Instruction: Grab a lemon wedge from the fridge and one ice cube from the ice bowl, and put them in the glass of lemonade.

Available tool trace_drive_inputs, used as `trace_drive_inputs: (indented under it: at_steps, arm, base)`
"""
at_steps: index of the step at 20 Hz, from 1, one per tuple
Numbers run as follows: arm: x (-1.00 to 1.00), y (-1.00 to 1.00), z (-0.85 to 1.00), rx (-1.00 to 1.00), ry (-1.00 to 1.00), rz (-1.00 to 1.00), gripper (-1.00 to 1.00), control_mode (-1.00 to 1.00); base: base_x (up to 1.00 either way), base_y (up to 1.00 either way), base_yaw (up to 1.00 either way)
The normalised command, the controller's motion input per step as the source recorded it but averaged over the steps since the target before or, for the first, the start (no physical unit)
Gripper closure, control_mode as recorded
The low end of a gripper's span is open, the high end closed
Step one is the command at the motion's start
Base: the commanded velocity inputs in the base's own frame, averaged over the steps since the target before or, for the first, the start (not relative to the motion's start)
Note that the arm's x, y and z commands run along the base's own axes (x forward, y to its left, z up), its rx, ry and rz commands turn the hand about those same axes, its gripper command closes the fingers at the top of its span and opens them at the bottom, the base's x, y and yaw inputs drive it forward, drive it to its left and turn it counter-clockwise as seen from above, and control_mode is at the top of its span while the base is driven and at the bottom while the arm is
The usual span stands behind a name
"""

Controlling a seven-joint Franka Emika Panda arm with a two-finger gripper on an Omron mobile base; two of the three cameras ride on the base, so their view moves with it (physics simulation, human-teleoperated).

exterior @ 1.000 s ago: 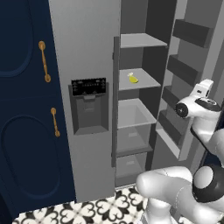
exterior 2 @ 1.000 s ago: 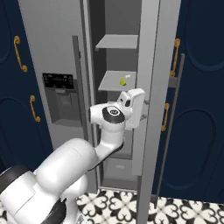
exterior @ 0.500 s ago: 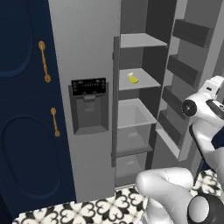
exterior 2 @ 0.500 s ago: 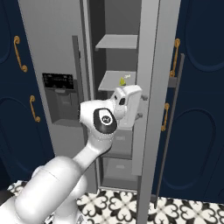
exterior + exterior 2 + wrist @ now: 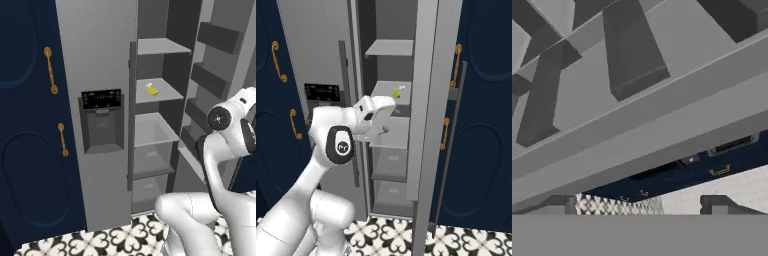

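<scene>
Door bins [image 5: 632, 60] before open fingers [image 5: 637, 205]

cabinets [image 5: 30, 150]: navy, brass handles [image 5: 49, 70] | floor [image 5: 100, 240]: black-white patterned tile

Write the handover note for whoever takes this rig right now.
End effector: open, holding nothing, in front of the open fridge compartment.
Fridge: right door swung open, left door with the dispenser panel shut.
Lemon wedge: lying on the second shelf from the top, not yet touched.
Done: fridge opened.
Left: grasp the wedge and put it in the lemonade, then add one ice cube.
</scene>
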Motion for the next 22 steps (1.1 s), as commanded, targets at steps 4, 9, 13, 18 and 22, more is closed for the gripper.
trace_drive_inputs:
  at_steps: [4, 9, 13, 18, 22]
  arm:
    - [-0.54, 0.97, 0.00, 0.45, -0.13, 0.05, -1.00, -1.00]
    - [-0.05, 0.77, -0.22, 0.70, -0.11, 0.03, -1.00, -1.00]
    - [-0.10, 0.58, -0.08, 0.61, 0.00, 0.11, -1.00, -1.00]
    - [-0.22, 0.38, 0.00, 0.45, 0.05, 0.13, -1.00, -1.00]
    - [-0.53, 0.02, 0.09, 0.17, 0.06, 0.14, -1.00, -1.00]
  base:
    - [0.00, 0.00, 0.00]
    - [0.00, 0.00, 0.00]
    - [0.00, 0.00, 0.00]
    - [0.00, 0.00, 0.00]
    - [0.00, 0.00, 0.00]
